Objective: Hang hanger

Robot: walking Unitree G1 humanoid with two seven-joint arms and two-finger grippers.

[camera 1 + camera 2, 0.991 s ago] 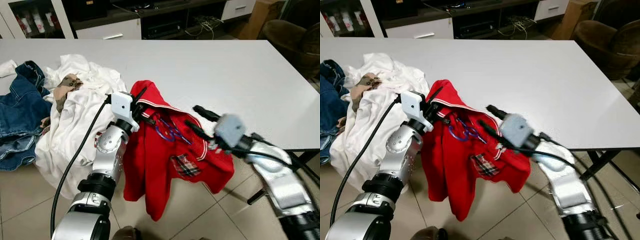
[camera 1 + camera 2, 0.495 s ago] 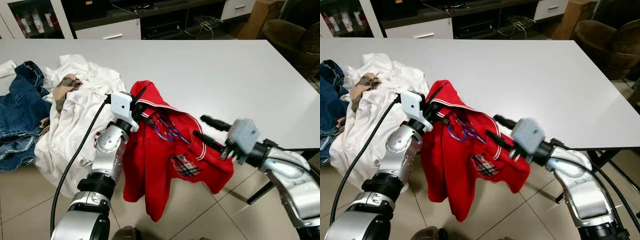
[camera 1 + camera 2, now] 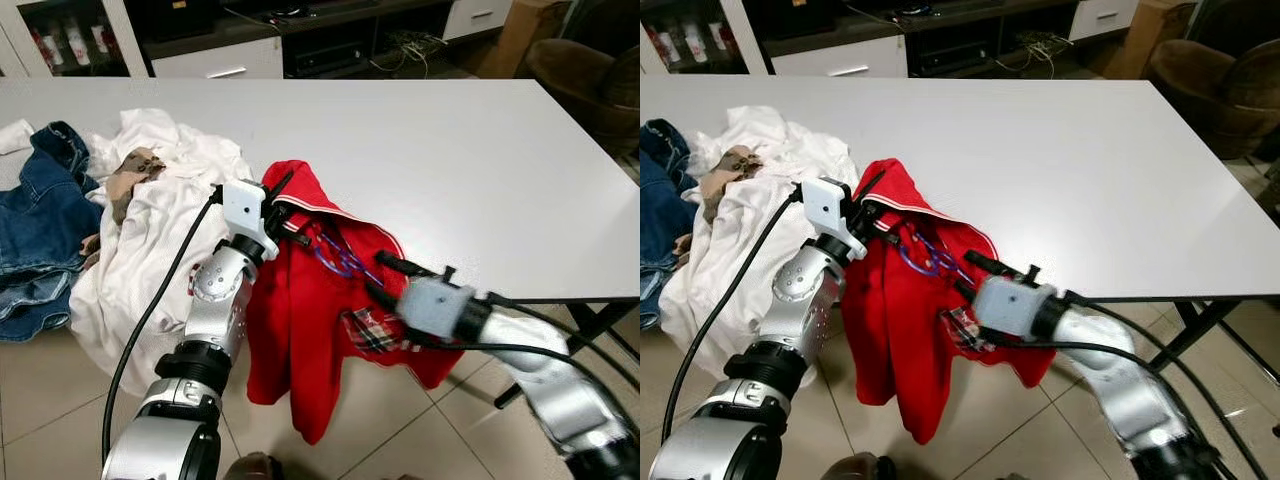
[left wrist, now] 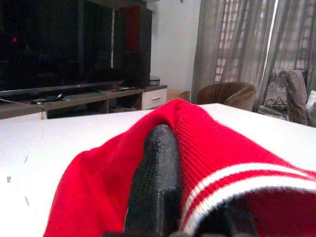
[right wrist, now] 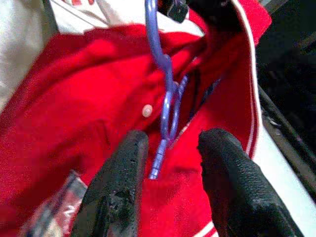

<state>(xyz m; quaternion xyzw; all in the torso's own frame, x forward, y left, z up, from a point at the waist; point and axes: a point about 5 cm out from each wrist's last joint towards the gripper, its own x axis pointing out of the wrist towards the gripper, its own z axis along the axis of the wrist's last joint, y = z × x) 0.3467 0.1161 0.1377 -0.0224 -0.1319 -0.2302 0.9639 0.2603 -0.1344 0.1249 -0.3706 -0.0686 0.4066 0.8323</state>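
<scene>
Right gripper lining up on hanger inside the red shirt

Right gripper (image 5: 168, 187) fingers apart, blue hanger (image 5: 165, 106) between them, not yet touched; closing now could pinch red shirt (image 3: 300, 340) instead. Left gripper (image 3: 283, 212) clamped on the collar (image 4: 222, 173) at the table (image 3: 480, 160) edge; slip drops everything.

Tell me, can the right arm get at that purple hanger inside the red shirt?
Probably yes: the right gripper is open with the hanger showing between its fingers, and the left gripper holds the red shirt up by its collar.
</scene>
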